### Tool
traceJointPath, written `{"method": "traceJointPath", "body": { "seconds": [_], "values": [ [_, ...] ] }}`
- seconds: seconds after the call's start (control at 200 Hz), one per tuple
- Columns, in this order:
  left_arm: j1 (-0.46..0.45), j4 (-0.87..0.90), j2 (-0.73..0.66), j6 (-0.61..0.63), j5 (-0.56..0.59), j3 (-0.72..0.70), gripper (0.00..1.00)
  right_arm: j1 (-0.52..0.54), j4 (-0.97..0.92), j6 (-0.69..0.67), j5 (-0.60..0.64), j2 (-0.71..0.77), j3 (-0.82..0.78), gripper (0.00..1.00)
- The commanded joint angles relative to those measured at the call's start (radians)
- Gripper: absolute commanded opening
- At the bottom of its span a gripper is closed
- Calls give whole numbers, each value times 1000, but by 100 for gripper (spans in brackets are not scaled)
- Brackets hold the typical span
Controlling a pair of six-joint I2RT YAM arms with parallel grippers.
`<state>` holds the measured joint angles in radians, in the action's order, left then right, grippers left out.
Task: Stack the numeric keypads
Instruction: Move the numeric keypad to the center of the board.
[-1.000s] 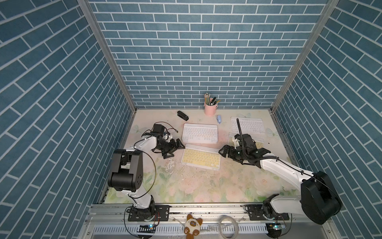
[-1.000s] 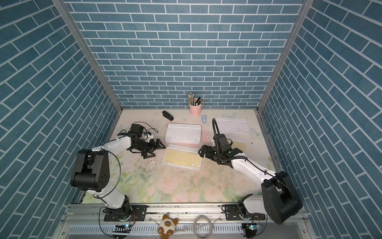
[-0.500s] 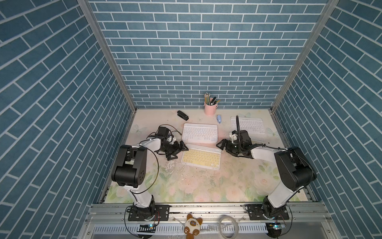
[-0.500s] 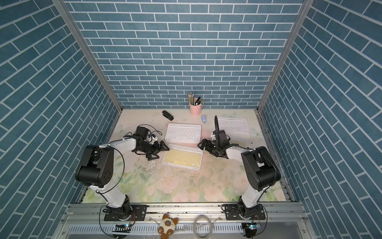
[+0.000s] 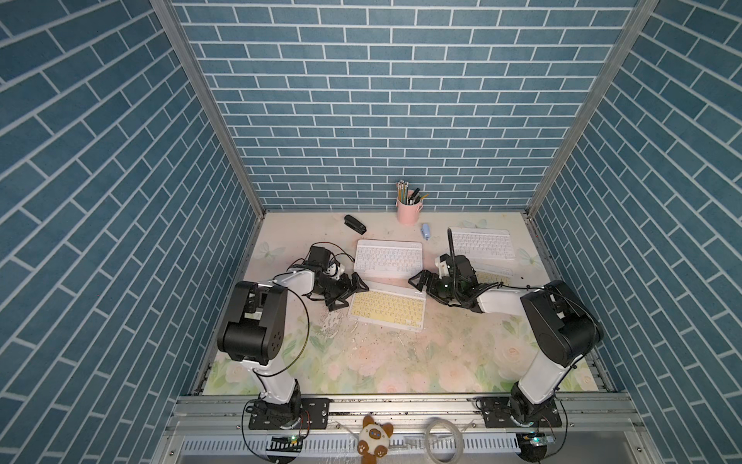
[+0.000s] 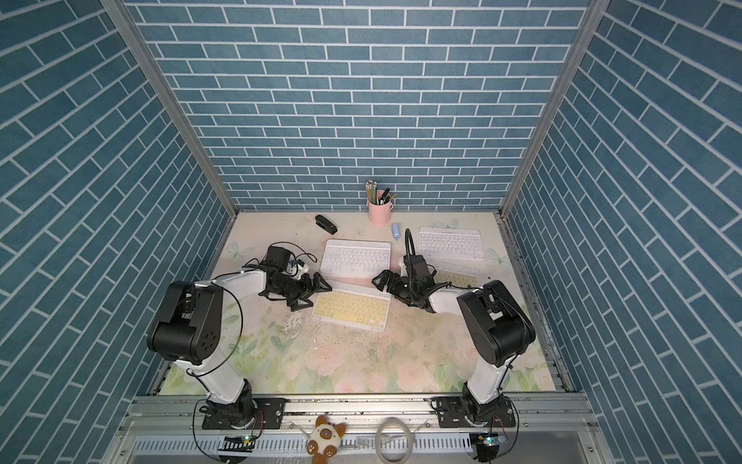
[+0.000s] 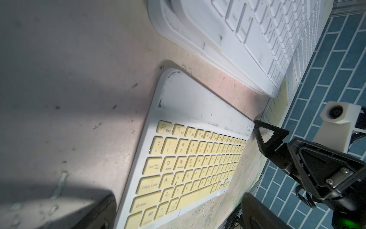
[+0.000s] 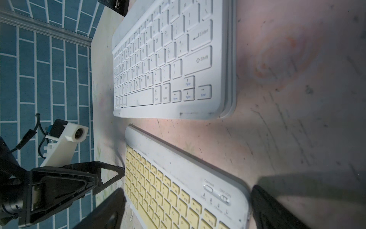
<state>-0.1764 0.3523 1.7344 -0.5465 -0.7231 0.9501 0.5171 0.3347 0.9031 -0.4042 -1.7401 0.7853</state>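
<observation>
A yellow-keyed keypad [image 5: 386,307] [image 6: 353,307] lies flat mid-table. My left gripper [image 5: 350,295] [image 6: 317,295] stands open at its left short edge. At the keypad's back right corner, my right gripper [image 5: 422,287] [image 6: 383,286] is open too. In both wrist views the yellow-keyed keypad [image 7: 190,168] [image 8: 178,188] runs out from between the spread jaws of each gripper [image 7: 178,214] [image 8: 186,214]. Just behind it sits a white-keyed keypad [image 5: 388,258] [image 8: 168,59], with more layered under it. Another white keypad [image 5: 481,243] lies at the back right. My right arm partly hides a second yellow keypad [image 5: 492,277].
A pink pen cup [image 5: 407,211], a black stapler [image 5: 355,224] and a small blue stick [image 5: 425,232] stand along the back. Blue brick walls close in three sides. White flecks [image 5: 333,321] mark the mat in front of the left gripper.
Both grippers have closed in on the yellow keypad's ends. The right arm's elbow has swung back and inward. That keypad has shifted slightly left; the others have not moved.
</observation>
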Motion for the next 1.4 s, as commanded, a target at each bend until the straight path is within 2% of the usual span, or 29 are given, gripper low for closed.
{"method": "traceJointPath", "body": {
  "seconds": [0.0,0.185,0.52,0.765,1.145,1.39],
  "values": [
    [-12,19,29,1,16,-24,100,1,-1,43,38,25,-30,99],
    [-12,28,17,5,21,-33,100,1,7,59,73,80,-76,99],
    [-13,28,21,3,17,-31,100,19,118,128,28,21,-65,99],
    [-14,23,28,1,16,-31,99,32,102,133,45,50,-70,99],
    [-15,26,29,1,16,-31,100,59,204,200,35,24,-90,99],
    [-17,23,34,0,16,-33,100,83,220,205,64,60,-116,99]
  ]
}}
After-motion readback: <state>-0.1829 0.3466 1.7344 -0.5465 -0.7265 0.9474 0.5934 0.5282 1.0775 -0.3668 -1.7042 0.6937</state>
